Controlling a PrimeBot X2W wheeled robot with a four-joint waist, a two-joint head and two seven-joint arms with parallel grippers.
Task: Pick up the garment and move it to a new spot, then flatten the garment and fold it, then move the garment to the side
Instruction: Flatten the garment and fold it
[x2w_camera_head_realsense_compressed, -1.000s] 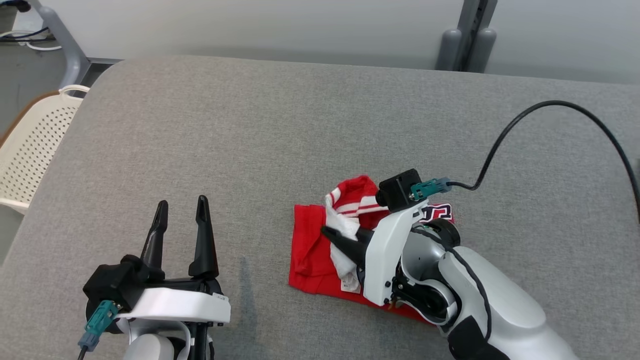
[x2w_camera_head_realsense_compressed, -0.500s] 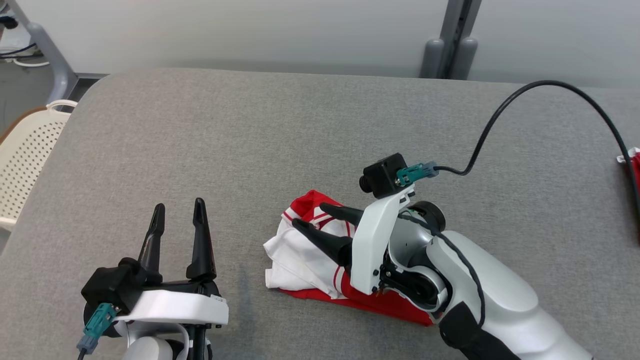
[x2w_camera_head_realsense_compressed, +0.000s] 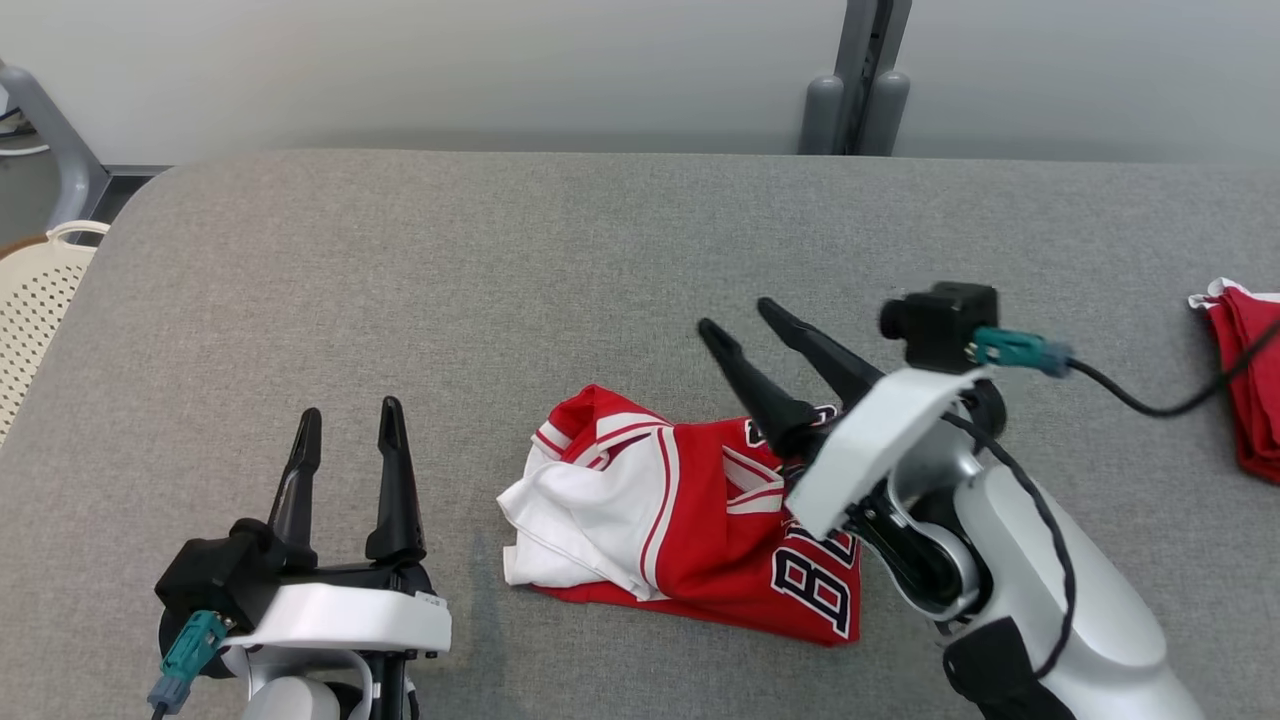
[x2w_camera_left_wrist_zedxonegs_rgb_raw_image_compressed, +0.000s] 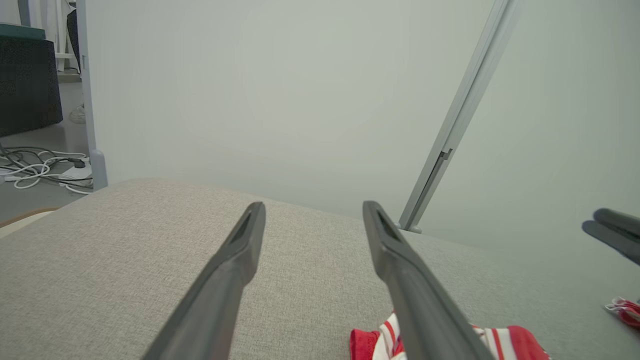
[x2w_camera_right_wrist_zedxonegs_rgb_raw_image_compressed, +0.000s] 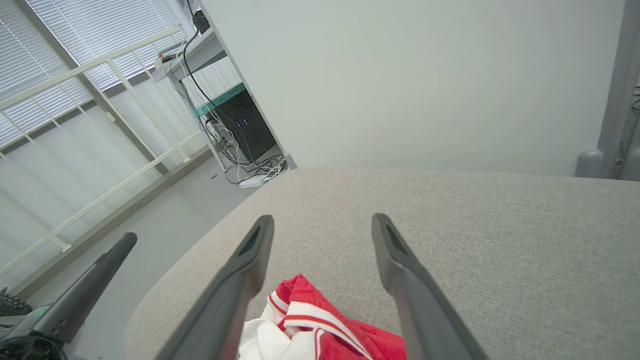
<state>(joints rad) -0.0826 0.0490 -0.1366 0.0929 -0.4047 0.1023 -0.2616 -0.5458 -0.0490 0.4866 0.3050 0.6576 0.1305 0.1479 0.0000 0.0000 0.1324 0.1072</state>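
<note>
The garment (x2w_camera_head_realsense_compressed: 680, 515) is a red and white jersey with dark lettering, lying crumpled on the grey padded table (x2w_camera_head_realsense_compressed: 500, 260); part of its white inside faces up at the left. My right gripper (x2w_camera_head_realsense_compressed: 738, 318) hangs open above the jersey's far right edge, fingers pointing up and left, nothing between them. In the right wrist view the jersey (x2w_camera_right_wrist_zedxonegs_rgb_raw_image_compressed: 320, 330) lies below the open right gripper (x2w_camera_right_wrist_zedxonegs_rgb_raw_image_compressed: 322, 222). My left gripper (x2w_camera_head_realsense_compressed: 345, 417) stands open at the lower left, apart from the cloth. The left wrist view has a bit of the jersey (x2w_camera_left_wrist_zedxonegs_rgb_raw_image_compressed: 495, 340) beside the open left gripper (x2w_camera_left_wrist_zedxonegs_rgb_raw_image_compressed: 312, 207).
Another red cloth (x2w_camera_head_realsense_compressed: 1245, 375) lies at the table's right edge. A cream perforated basket (x2w_camera_head_realsense_compressed: 35, 300) stands off the table's left side. A grey post (x2w_camera_head_realsense_compressed: 855, 80) and wall stand behind the table. A black cable (x2w_camera_head_realsense_compressed: 1150, 395) trails from my right wrist.
My right gripper let go of the garment, opened, and rose up and to the right. The jersey dropped and spread, its lettering now showing. The head camera has shifted rightward.
</note>
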